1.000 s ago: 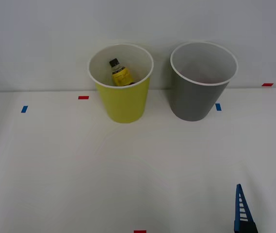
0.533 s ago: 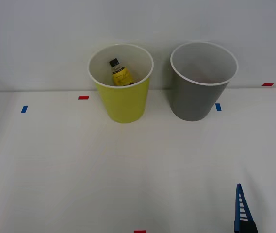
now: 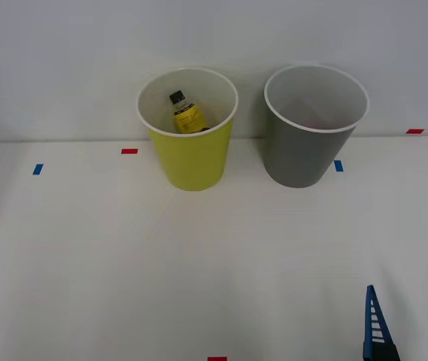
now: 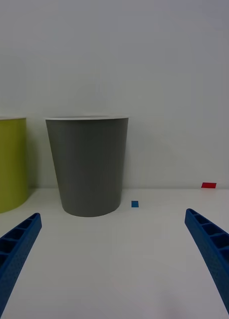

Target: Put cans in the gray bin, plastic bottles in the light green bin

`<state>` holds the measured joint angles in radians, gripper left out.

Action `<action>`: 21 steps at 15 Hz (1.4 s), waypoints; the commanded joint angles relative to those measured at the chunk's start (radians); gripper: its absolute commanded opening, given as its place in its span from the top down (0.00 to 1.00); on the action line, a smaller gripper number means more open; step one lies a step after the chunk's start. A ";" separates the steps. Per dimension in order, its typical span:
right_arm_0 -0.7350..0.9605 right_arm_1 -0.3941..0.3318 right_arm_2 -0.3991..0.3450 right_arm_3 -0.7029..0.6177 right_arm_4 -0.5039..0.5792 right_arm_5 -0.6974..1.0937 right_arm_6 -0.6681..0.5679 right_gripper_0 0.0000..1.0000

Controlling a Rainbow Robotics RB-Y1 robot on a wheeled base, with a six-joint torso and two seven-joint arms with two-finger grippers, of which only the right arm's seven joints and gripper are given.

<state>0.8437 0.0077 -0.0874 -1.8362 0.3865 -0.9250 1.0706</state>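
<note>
Nothing has shifted in the last second: my right gripper [image 3: 408, 320] stays spread wide and empty at the near right. A yellow-label bottle [image 3: 186, 114] lies inside the light green bin [image 3: 191, 158], left of the gray bin [image 3: 298, 154]. I judge sorting finished. Tape marks [image 3: 129, 151] dot the white table [image 3: 123, 263]; the wall [image 3: 63, 60] behind is plain.

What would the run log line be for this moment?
right gripper: open, empty, well above table | light green bin: yellow-label bottle inside | gray bin: contents unclear
</note>
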 commanded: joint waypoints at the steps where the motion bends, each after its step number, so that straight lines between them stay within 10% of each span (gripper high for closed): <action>1: 0.000 0.000 0.000 0.000 0.000 0.000 0.000 0.00; 21: 0.000 0.000 0.000 0.000 0.000 0.000 0.000 0.00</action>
<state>0.8437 0.0077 -0.0874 -1.8362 0.3865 -0.9250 1.0707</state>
